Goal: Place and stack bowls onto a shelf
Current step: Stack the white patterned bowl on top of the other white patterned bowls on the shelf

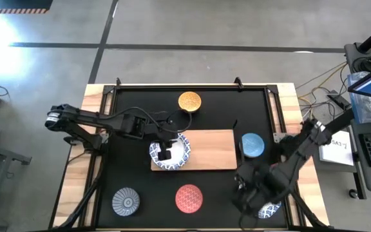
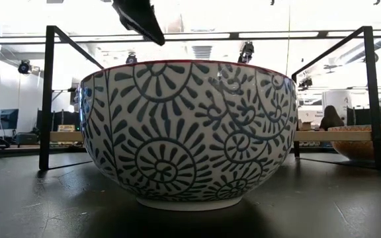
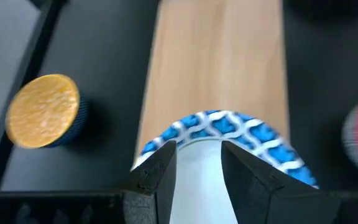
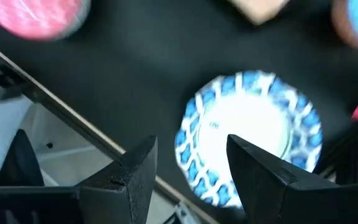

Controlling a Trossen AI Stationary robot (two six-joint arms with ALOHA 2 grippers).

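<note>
The light-wood shelf [image 1: 211, 149] lies flat mid-table. A blue-and-white bowl [image 1: 179, 154] sits on the shelf's left end. My left gripper [image 1: 165, 152] hangs open over it, and its fingertips reach the far part of the bowl's rim [image 3: 210, 121] in the left wrist view. A second blue-and-white bowl [image 4: 250, 134] rests on the black tabletop at the near right corner [image 1: 270, 210]. My right gripper [image 4: 188, 149] is open above it, toward its left side [image 1: 251, 185]. My left gripper comes at the blue-and-white bowl on the shelf from above, with both fingers [image 3: 160, 165] over its white inside near the rim. I cannot tell whether they touch the bowl.
An orange-yellow bowl [image 1: 190, 102] stands beyond the shelf, and a light blue bowl [image 1: 252, 145] stands off the shelf's right end. A red patterned bowl [image 1: 189, 198] and a grey ribbed bowl [image 1: 126, 202] stand near the front edge. A white bowl with a dark blue swirl pattern fills the low view. A black frame rail [image 4: 73, 115] runs beside the right gripper.
</note>
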